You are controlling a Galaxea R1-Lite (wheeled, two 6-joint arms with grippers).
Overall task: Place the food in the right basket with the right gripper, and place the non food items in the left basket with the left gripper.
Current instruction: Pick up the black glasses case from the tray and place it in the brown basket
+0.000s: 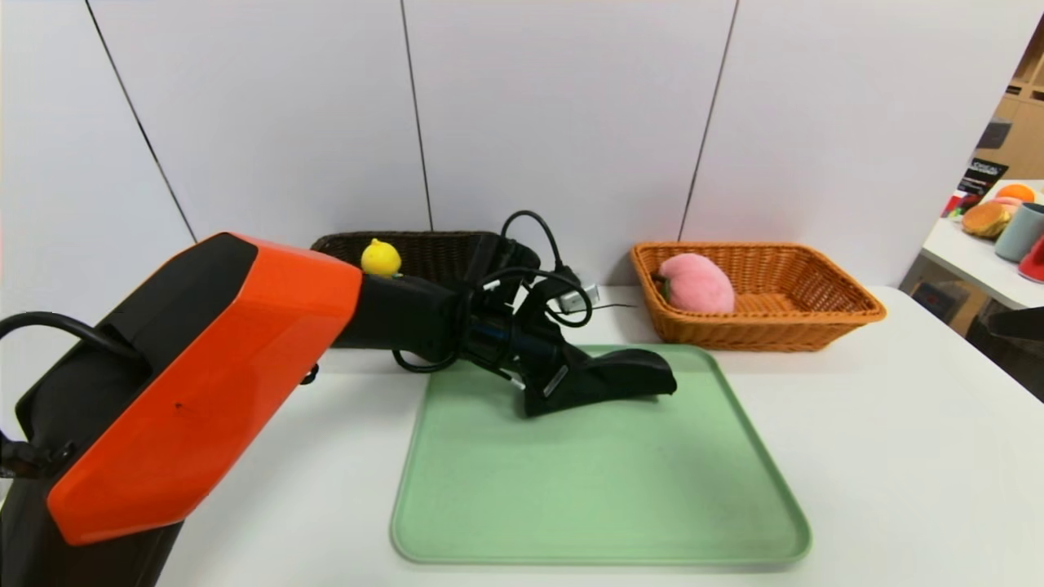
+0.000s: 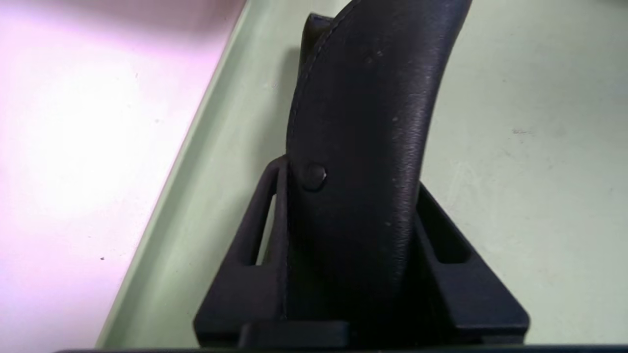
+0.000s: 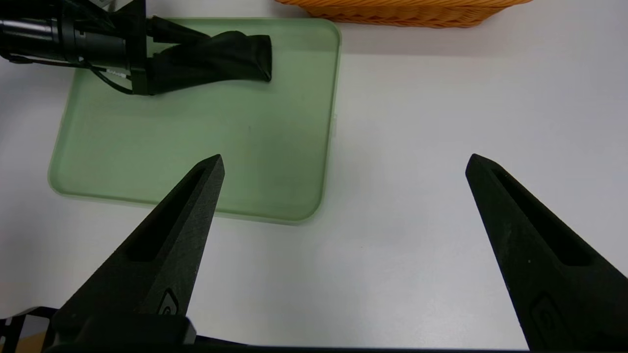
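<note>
Your left end effector (image 1: pixel 608 383) gripped the black pouch (image 1: pixel 632 373) over the far part of the green tray (image 1: pixel 603 505). Your right end effector (image 3: pixel 343 164) hung wide apart above the worktop (image 3: pixel 441 147). The peach (image 1: pixel 695 283) lay in the orange-tan basket (image 1: pixel 816 318), the duck toy (image 1: pixel 381 258) in the dark basket (image 1: pixel 432 249).

The tray (image 1: pixel 599 497) lay centred on the surface (image 1: pixel 897 456); the left basket (image 1: pixel 440 249) stood at eleven o'clock, the right basket (image 1: pixel 816 314), holding the peach (image 1: pixel 696 284), at one.
</note>
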